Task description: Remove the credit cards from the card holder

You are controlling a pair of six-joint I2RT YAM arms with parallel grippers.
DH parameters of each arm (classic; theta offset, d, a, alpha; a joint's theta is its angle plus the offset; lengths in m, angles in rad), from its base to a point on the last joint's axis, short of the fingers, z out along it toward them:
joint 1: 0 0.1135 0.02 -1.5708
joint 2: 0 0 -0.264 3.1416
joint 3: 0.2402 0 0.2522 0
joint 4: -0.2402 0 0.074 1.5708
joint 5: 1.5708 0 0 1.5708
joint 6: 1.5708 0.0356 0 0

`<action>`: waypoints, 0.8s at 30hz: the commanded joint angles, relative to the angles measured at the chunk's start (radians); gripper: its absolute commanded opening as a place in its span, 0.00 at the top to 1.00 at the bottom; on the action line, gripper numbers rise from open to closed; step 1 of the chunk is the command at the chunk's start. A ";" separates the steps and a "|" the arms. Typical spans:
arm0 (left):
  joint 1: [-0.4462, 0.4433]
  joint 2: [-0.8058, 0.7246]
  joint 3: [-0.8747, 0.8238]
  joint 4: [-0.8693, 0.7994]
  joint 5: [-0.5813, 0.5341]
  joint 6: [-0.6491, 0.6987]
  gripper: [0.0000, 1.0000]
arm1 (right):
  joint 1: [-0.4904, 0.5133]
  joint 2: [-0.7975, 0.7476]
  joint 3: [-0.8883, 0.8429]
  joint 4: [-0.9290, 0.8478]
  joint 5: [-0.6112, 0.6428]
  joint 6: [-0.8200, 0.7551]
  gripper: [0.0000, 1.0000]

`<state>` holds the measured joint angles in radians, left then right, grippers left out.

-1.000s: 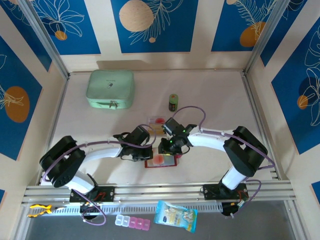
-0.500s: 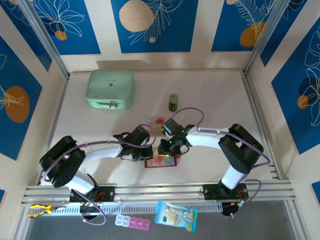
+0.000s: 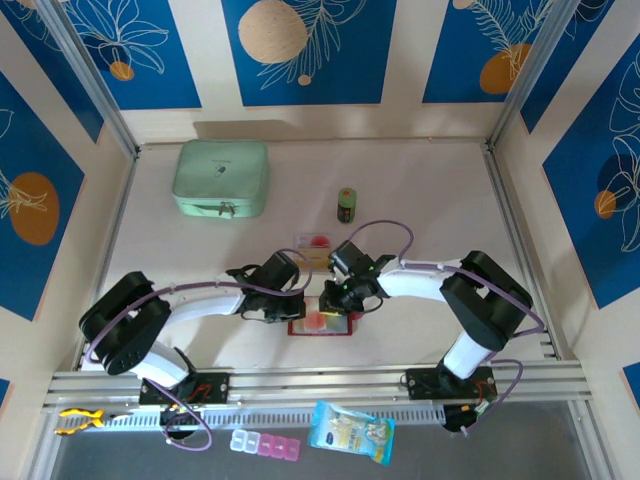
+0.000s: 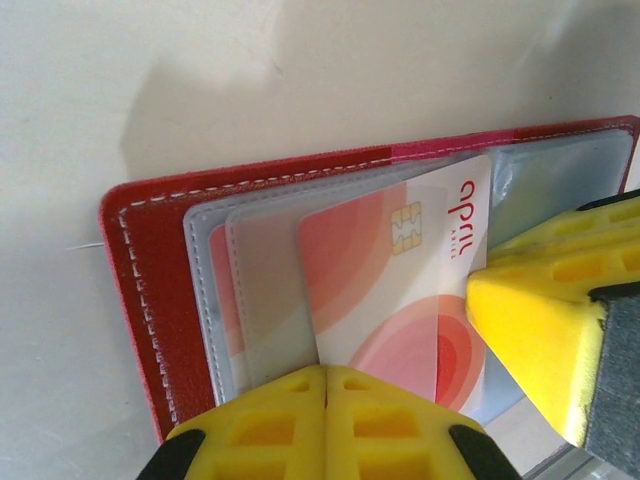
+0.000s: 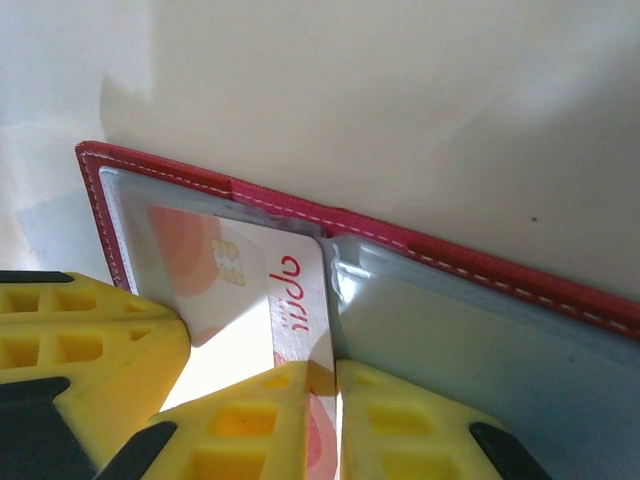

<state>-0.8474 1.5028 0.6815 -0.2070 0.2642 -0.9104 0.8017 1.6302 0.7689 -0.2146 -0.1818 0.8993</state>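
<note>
Card holder open, flat on table, front centre, long axis left-right in top view. Credit card askew to holder's edges, partly inside clear sleeves. Both arms bent inward, wrists meeting over holder. Left gripper fully closed, tips on sleeve edge. Right gripper closing around card's edge.

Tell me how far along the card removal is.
Done: wallet lies open, left hand shut and pressing on it. In hand: nothing yet; right hand is closing on a chip card, partly out of its sleeve. Left: pull it free; another card sits sleeved behind.
</note>
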 commanded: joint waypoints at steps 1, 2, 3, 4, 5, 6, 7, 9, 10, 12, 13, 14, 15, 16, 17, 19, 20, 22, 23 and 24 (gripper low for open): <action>-0.005 0.021 -0.007 -0.055 -0.032 0.004 0.98 | 0.008 -0.020 -0.035 0.024 -0.066 0.022 0.84; -0.006 0.022 -0.007 -0.057 -0.033 0.003 0.98 | 0.008 -0.021 -0.041 0.031 -0.070 0.025 0.83; -0.005 0.022 -0.007 -0.056 -0.033 0.003 0.98 | 0.008 -0.024 -0.046 0.040 -0.076 0.027 0.83; -0.006 0.022 -0.007 -0.057 -0.033 0.002 0.98 | 0.008 -0.024 -0.051 0.048 -0.081 0.028 0.83; -0.005 0.022 -0.007 -0.056 -0.033 0.001 0.98 | 0.008 -0.026 -0.056 0.054 -0.087 0.029 0.82; -0.005 0.022 -0.008 -0.057 -0.033 0.001 0.98 | 0.008 -0.027 -0.060 0.056 -0.090 0.032 0.83; -0.006 0.022 -0.008 -0.058 -0.033 0.000 0.98 | 0.008 -0.030 -0.065 0.060 -0.091 0.034 0.82; -0.006 0.022 -0.009 -0.060 -0.034 -0.001 0.98 | 0.007 -0.039 -0.080 0.074 -0.093 0.041 0.83; -0.005 0.023 -0.009 -0.060 -0.034 -0.001 0.98 | 0.005 -0.042 -0.087 0.084 -0.098 0.043 0.84; -0.006 0.025 -0.010 -0.060 -0.035 -0.001 0.98 | 0.000 -0.050 -0.108 0.106 -0.109 0.050 0.85; -0.006 0.024 -0.010 -0.060 -0.035 -0.003 0.98 | -0.005 -0.053 -0.116 0.117 -0.113 0.054 0.85; -0.006 0.024 -0.011 -0.060 -0.034 -0.003 0.98 | -0.008 -0.056 -0.125 0.131 -0.118 0.058 0.86; -0.005 0.024 -0.010 -0.059 -0.034 -0.002 0.98 | -0.010 -0.060 -0.137 0.144 -0.124 0.062 0.87; -0.005 0.023 -0.011 -0.061 -0.036 -0.003 0.98 | -0.013 -0.062 -0.142 0.153 -0.128 0.065 0.87; -0.005 0.025 -0.011 -0.061 -0.036 -0.005 0.98 | -0.015 -0.065 -0.150 0.161 -0.130 0.067 0.88; -0.005 0.025 -0.013 -0.061 -0.036 -0.004 0.98 | -0.019 -0.071 -0.158 0.170 -0.134 0.069 0.90; -0.007 0.025 -0.013 -0.061 -0.036 -0.005 0.98 | -0.019 -0.074 -0.161 0.175 -0.134 0.068 0.90; -0.005 0.025 -0.016 -0.060 -0.039 -0.009 0.98 | -0.023 -0.081 -0.169 0.181 -0.137 0.068 0.92; -0.005 0.023 -0.017 -0.060 -0.039 -0.010 0.98 | -0.023 -0.084 -0.173 0.183 -0.137 0.068 0.93; -0.005 0.023 -0.019 -0.059 -0.040 -0.013 0.98 | -0.025 -0.091 -0.177 0.182 -0.135 0.069 0.93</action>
<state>-0.8474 1.5028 0.6815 -0.2142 0.2615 -0.9108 0.7792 1.5627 0.6167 -0.0311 -0.2836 0.9562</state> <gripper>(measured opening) 0.044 0.074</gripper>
